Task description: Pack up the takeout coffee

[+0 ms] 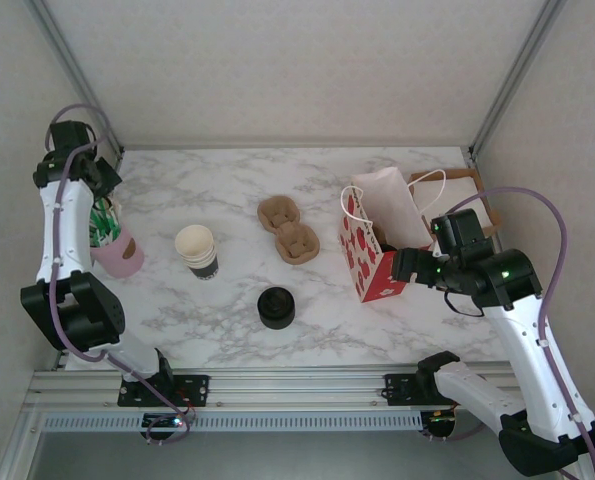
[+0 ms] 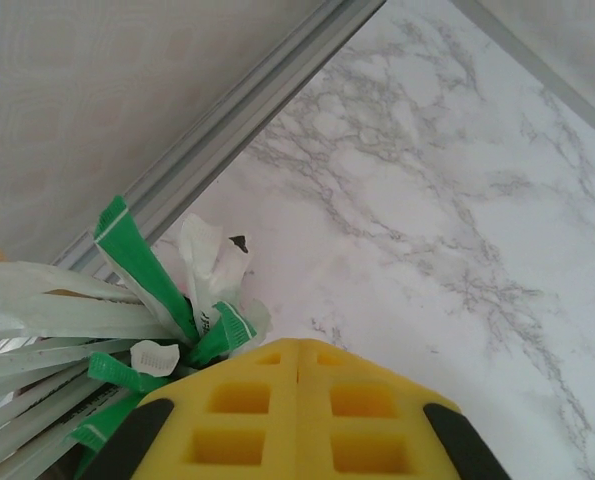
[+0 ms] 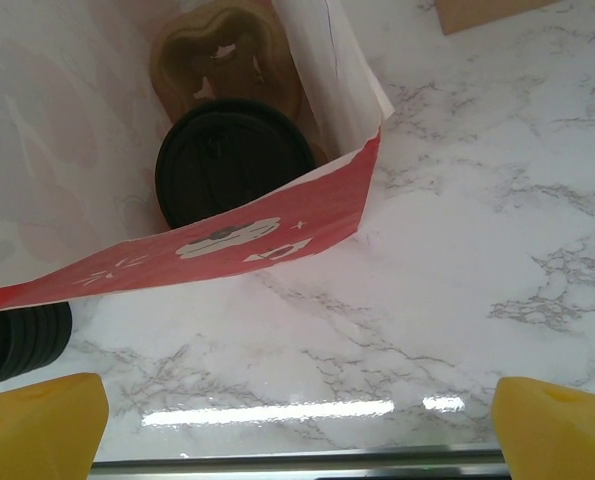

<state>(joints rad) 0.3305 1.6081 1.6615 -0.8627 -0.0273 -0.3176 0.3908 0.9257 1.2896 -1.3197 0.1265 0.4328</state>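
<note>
Yellow left claw (image 2: 297,350) is sitting shut among wrapped straws (image 2: 142,270) at nine o'clock, likely fetching one; right claw (image 3: 297,410) is gaping wide before the red bag (image 3: 227,240) cradling the takeout coffee (image 3: 232,160).

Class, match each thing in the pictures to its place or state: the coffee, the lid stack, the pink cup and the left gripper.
Things:
1. coffee
2. lid stack
3. pink cup
4. left gripper

Places or states:
a. shut
b. holds green and white packets
c. inside the red bag
d. on the table, in front of the cardboard trays

Pairs: 1-c, 2-d, 3-b, 4-a
</note>
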